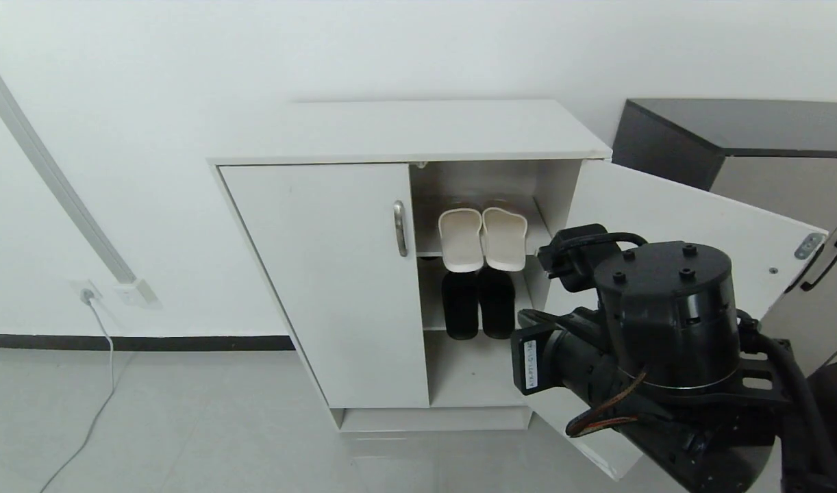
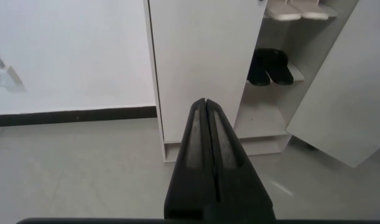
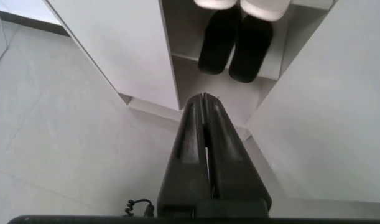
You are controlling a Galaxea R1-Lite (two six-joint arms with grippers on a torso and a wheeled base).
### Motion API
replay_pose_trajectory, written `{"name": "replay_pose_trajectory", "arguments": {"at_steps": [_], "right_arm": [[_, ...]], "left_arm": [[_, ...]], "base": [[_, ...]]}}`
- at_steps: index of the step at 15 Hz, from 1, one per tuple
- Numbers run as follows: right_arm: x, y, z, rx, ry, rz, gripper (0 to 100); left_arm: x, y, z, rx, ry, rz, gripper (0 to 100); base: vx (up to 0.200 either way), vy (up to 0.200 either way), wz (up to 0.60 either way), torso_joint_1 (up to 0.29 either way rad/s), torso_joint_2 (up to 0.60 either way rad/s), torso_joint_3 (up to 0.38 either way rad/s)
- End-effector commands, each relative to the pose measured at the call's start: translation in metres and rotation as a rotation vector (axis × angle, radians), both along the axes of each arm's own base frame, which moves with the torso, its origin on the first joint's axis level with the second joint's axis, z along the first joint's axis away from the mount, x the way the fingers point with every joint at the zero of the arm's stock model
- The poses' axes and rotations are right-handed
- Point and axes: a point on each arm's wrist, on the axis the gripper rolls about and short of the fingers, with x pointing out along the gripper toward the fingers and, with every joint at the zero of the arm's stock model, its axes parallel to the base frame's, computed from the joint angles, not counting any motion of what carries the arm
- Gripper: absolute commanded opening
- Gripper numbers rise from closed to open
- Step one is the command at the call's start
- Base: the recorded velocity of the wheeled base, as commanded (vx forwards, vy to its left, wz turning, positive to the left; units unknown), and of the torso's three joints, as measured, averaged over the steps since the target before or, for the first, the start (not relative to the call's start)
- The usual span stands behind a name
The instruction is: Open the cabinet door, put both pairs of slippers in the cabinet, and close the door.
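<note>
Head view: white slippers (image 1: 482, 239) and black slippers (image 1: 478, 303) sat shelved in cabinet (image 1: 405, 130), door (image 1: 665, 205) stood open. My left gripper (image 2: 206, 102) and right gripper (image 3: 203, 96) were closed, empty. Door likely light, rigid; I'd push near free edge.

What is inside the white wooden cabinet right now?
Past the open right door, a pair of cream slippers sits on the upper shelf and a pair of black slippers on the shelf below. The closed left door hides the other half of the cabinet.
</note>
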Motion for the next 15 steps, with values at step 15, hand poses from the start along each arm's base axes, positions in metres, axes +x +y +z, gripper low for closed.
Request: {"name": "replay_pose_trajectory", "arguments": {"at_steps": [15], "right_arm": [[-0.0007,-0.0017,0.0029,0.006,-0.007,0.000,0]], "left_arm": [[-0.0001,0.0000,0.0003,-0.002,-0.001,0.002,0]], "base": [[0.000,0.000,0.00,0.202,-0.52,-0.317]]}}
